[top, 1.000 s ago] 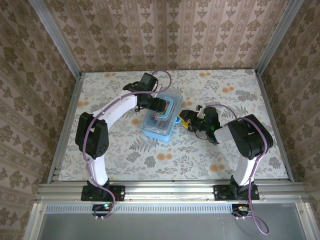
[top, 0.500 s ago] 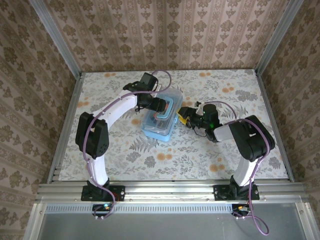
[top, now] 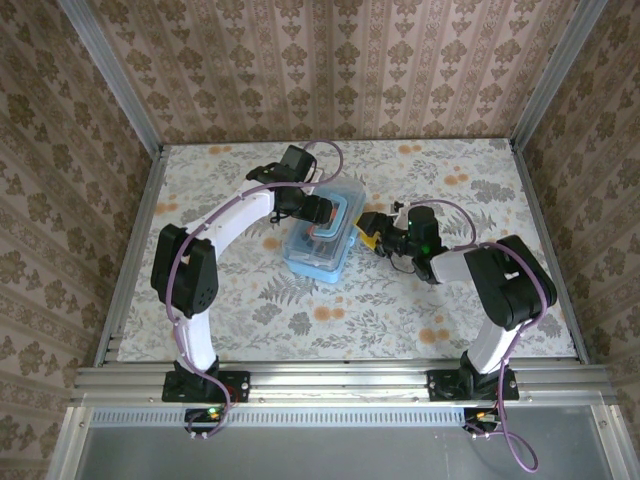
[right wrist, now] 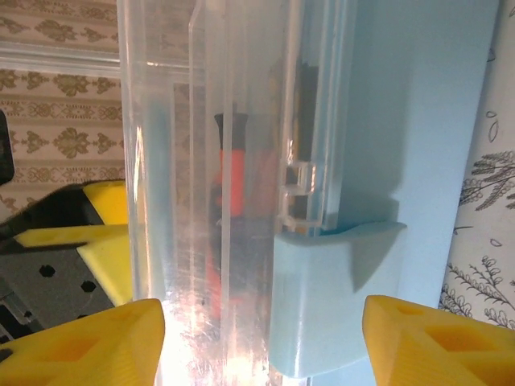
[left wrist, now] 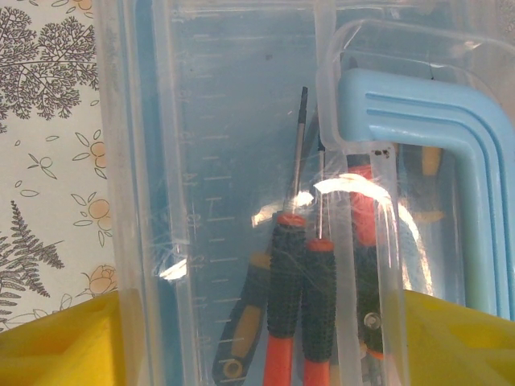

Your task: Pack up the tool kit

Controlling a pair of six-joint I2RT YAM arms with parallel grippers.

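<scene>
Closing up, by the look of things: the tool kit (top: 322, 240) lying near the middle of the table (top: 280, 325), clear lid (left wrist: 225, 145) down over the light-blue tray, blue handle (left wrist: 402, 108) folded flat on top. Inside, slim screwdrivers (left wrist: 302, 297) with red-and-black grips, laid side by side, shafts pointing away from the left wrist camera. Judged nearly packed, with only the fastening left to do.

On the side wall, seen from the right wrist, a blue latch (right wrist: 334, 297) hanging below a small clear catch on the lid's edge, apparently not yet snapped over.

Around the case, the left gripper (left wrist: 257, 346) reaching in from the far left, yellow fingers (left wrist: 56, 342) spread wide over the top of the lid; impossible to tell whether pressing on it or merely hovering. At the right-hand side, the right gripper (right wrist: 261, 342) open, its fingers (right wrist: 80, 342) standing either side of the lid edge and latch, not visibly pressing on either.

For a clean finish:
- Brace the case firmly from the left so no push slides it across the table.
- Check that the lid sits flush all along, with no screwdriver tip caught under the rim.
- Line one right pad squarely on the latch, the other behind the lid edge.
- Squeeze slowly and straight, without twisting.
- Release only once seated.
</scene>
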